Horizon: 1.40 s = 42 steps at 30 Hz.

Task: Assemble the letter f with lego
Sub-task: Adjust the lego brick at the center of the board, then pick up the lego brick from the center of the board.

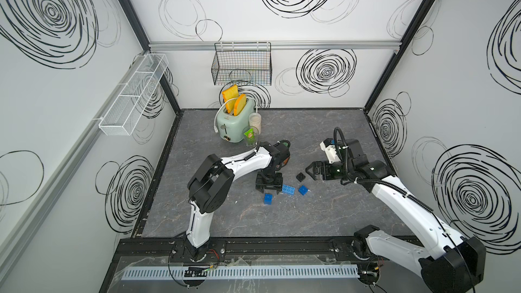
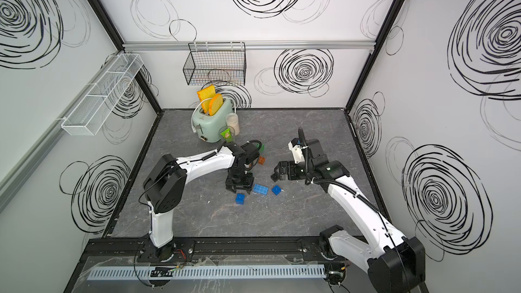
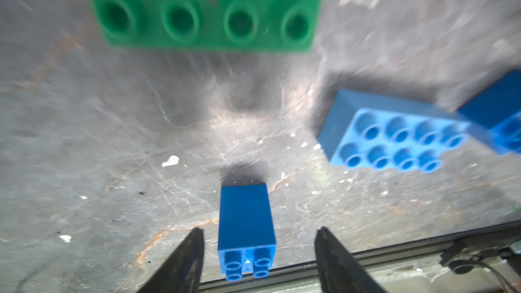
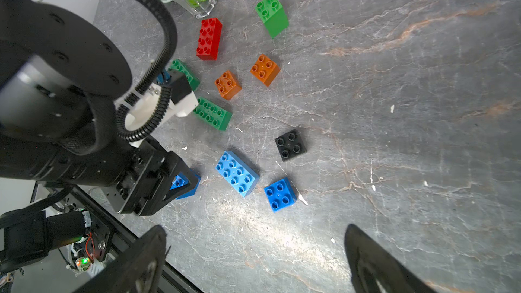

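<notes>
We are looking into a robotics lab test cell, not a lived-in room. White wall panels scribbled with black swirls (image 1: pixel 282 23) are boxing in a grey marble-patterned tabletop (image 1: pixel 324 215). Black metal frame posts (image 1: pixel 127 9) are holding the corners. Two white-and-black robot arms (image 1: pixel 245 162) are standing bolted to a black mounting rail (image 1: pixel 282 246) beside a white slotted cable duct (image 1: pixel 253 272). A mint-green toaster (image 1: pixel 231 128) and a black wire basket (image 1: pixel 242 66) are lending it a staged kitchen look.

In the left wrist view the green brick (image 3: pixel 208 9) was blurred and cut off, as was a dark blue brick (image 3: pixel 499 119). In both top views the left arm (image 1: pixel 245 162) hid the red brick (image 4: pixel 209 39).
</notes>
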Motion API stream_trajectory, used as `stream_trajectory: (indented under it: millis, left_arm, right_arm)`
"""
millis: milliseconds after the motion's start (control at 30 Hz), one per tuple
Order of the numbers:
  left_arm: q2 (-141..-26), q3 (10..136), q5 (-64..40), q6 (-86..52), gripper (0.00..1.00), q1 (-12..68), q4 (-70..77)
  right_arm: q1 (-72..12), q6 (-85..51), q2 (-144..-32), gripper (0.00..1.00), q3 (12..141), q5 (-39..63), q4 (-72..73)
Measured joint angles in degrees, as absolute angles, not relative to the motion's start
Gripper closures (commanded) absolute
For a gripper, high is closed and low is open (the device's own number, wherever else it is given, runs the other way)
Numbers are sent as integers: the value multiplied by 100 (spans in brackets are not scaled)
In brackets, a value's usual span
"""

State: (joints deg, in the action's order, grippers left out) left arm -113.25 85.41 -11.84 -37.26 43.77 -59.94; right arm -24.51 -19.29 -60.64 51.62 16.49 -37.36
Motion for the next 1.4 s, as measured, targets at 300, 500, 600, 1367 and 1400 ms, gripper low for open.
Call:
stream_trajectory:
  millis: [300, 500, 600, 1367, 1400]
  left_arm:
    - [-10718, 8903, -506, -3551, 13, 4217, -6016]
    - [-8829, 8128, -397, -3618, 2, 4025, -5492]
    - [-7634, 7164, -869, -3839, 2, 3712, -5144]
    - [-5968, 3645, -1916, -4088, 2, 2241, -4027]
    - [-6014, 3645, -1935, -4066, 2, 2182, -3968]
  right_arm:
    - [-2460, -1999, -6200, 1, 5162, 1645, -3715]
    - [-2856, -2458, -6226, 1, 5083, 1302, -3336]
    - [-3275, -2738, -6652, 1, 5308, 958, -3312]
    - [-4781, -4875, -9577, 2, 5863, 604, -2993]
    - [-4775, -4917, -9655, 3, 5876, 622, -2989]
